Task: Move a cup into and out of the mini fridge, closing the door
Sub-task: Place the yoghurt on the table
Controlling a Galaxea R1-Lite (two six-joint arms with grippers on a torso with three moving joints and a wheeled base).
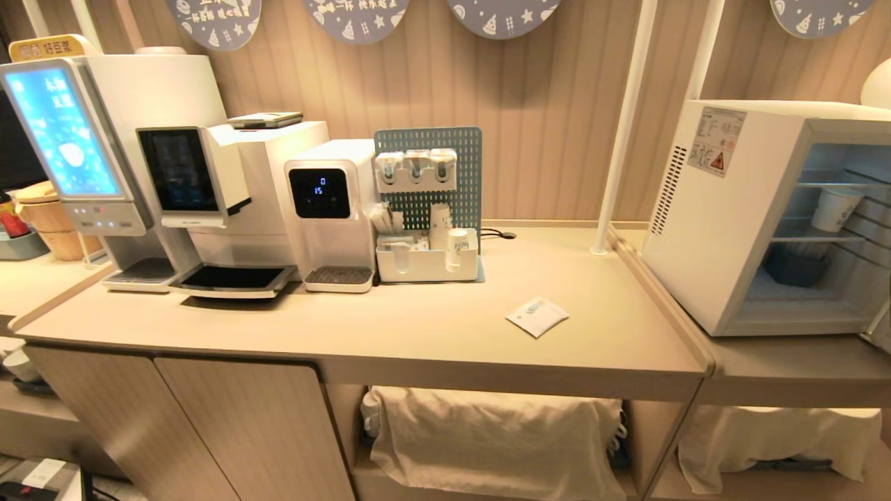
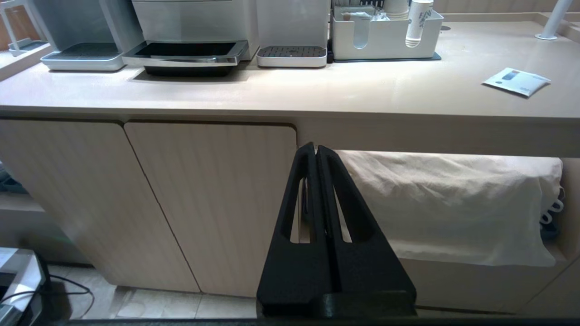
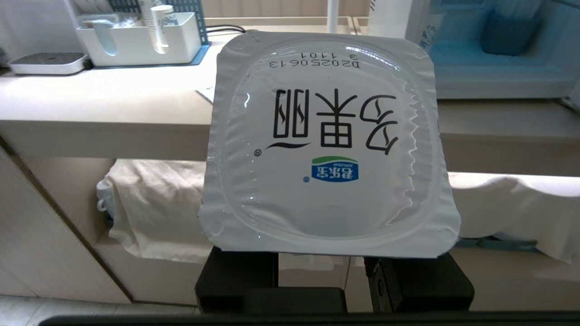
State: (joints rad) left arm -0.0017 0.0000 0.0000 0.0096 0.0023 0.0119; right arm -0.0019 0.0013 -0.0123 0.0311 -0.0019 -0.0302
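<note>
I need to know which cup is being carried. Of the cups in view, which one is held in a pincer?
The squat yogurt cup with the square printed lid, held in the right pincer. The paper cups stand in the counter organizer, and another cup sits on a fridge shelf.

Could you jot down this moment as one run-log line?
right gripper: shut on the cup, below counter level | left gripper: shut, empty, parked low | mini fridge: open

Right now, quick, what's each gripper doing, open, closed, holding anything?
Left gripper: shut, empty, parked below the counter edge.
Right gripper: shut on the yogurt cup, its foil lid facing the wrist camera.
</note>
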